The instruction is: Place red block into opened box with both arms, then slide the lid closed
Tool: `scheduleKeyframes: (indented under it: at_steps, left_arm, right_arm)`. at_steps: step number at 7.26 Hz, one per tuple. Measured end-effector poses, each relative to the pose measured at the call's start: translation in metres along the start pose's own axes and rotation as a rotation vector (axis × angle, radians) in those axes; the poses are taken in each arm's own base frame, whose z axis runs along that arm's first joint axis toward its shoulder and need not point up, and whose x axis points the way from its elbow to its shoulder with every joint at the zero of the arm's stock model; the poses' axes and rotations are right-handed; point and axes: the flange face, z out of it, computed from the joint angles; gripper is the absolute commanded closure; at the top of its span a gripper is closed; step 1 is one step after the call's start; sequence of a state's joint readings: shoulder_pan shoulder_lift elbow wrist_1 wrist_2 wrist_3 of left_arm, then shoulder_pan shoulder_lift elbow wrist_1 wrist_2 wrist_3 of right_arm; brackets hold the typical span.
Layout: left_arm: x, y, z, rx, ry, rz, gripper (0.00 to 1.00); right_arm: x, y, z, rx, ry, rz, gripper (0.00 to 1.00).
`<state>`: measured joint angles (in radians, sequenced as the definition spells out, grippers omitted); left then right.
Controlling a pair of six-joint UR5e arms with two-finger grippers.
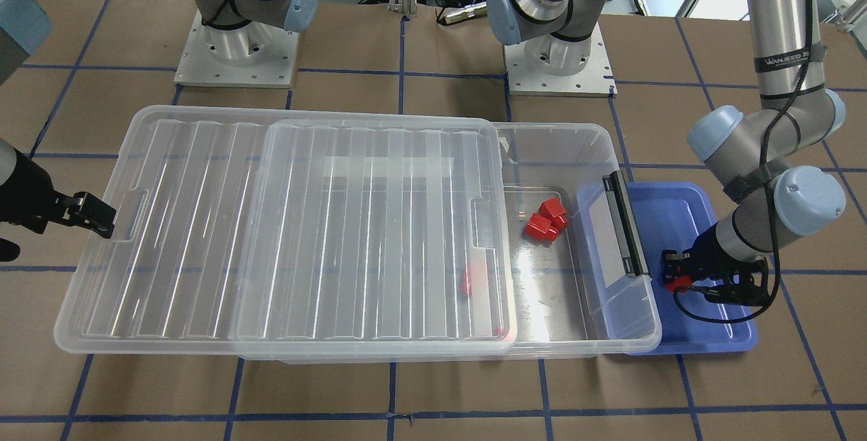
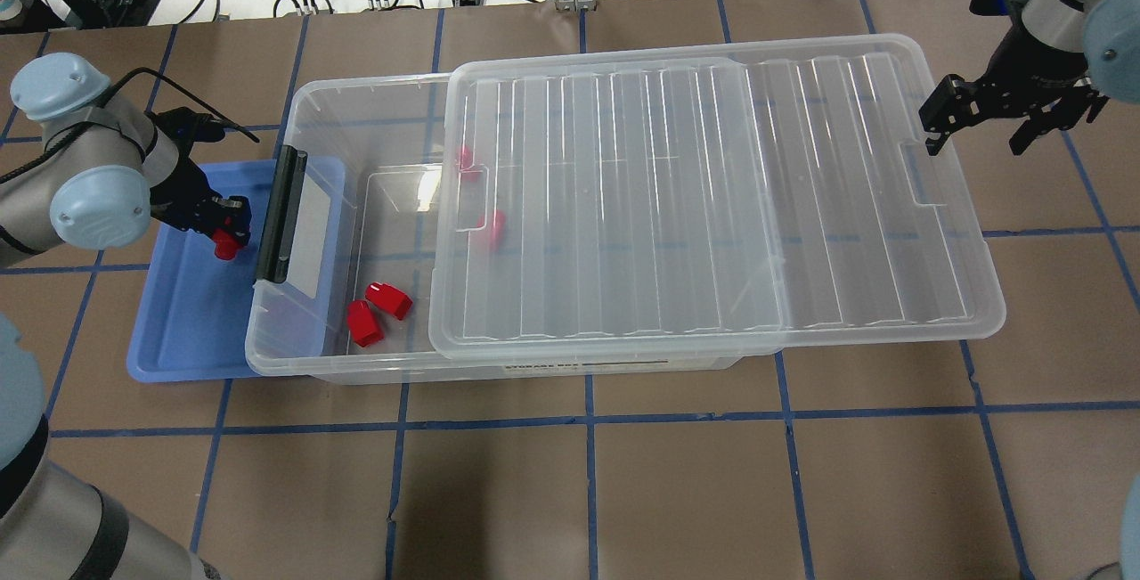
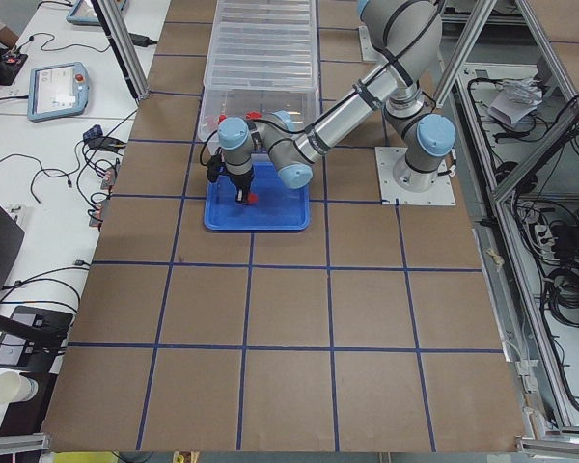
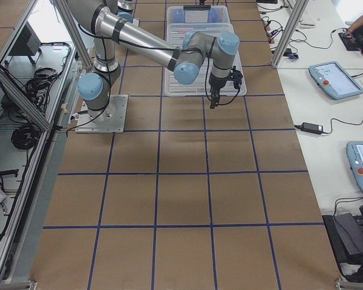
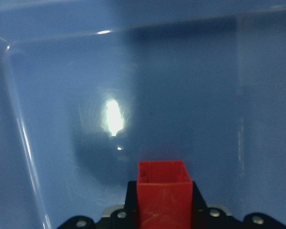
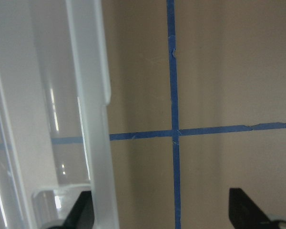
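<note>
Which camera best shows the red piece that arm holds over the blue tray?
Left wrist view: the red block looms large in the left gripper. Overhead, front-facing and exterior left show only a red speck; the other two, nothing.

Left wrist view: you get only the top of the red block; the bottom edge cuts off the rest. The left gripper shows as dark slivers beside it. The blue tray is out of focus.

Right wrist view: of the right gripper, only two black fingertips clear the bottom edge.

Under the lid, two red shapes are smeared by the ribbed plastic; pose unreadable.

The box covers the tray's inner end.

Side views: you cannot read either gripper's jaws, too small.
</note>
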<state>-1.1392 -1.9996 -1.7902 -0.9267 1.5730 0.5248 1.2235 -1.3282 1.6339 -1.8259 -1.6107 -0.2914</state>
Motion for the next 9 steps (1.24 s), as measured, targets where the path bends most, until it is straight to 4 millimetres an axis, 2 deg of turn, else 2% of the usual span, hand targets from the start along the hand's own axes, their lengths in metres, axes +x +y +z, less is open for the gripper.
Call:
scheduleKeyframes:
  at_steps: [2,3,4,5,6,7,8,9]
  left_arm:
    - [0.007,-0.022,-0.07,0.0,0.006,0.014,0.8]
    - [0.021,-0.03,-0.111,-0.014,0.016,0.02,0.8]
    - [0.047,-0.034,-0.148,-0.023,0.022,0.013,0.8]
    - [0.082,-0.035,-0.173,-0.025,0.023,-0.015,0.8]
    - [0.124,-0.032,-0.19,-0.019,0.019,-0.053,0.8]
    - [0.169,-0.028,-0.199,-0.015,0.015,-0.083,0.8]
    - [0.208,-0.023,-0.196,-0.023,0.011,-0.086,0.8]
    - [0.232,-0.021,-0.182,-0.033,0.009,-0.081,0.79]
  right_arm:
    - [0.004,0.0,0.001,-0.001,0.003,-0.01,0.0]
    - [0.005,0.0,0.001,-0.004,0.009,-0.018,0.0]
    - [0.006,0.001,0.001,-0.007,0.015,-0.022,0.0]
    - [0.006,0.001,0.001,-0.008,0.018,-0.024,0.0]
    - [0.006,0.001,0.001,-0.008,0.019,-0.024,0.0]
    - [0.007,0.001,0.001,-0.007,0.019,-0.024,0.0]
    - [0.007,0.001,0.0,-0.007,0.021,-0.026,0.0]
    - [0.007,0.001,0.0,-0.007,0.024,-0.028,0.0]
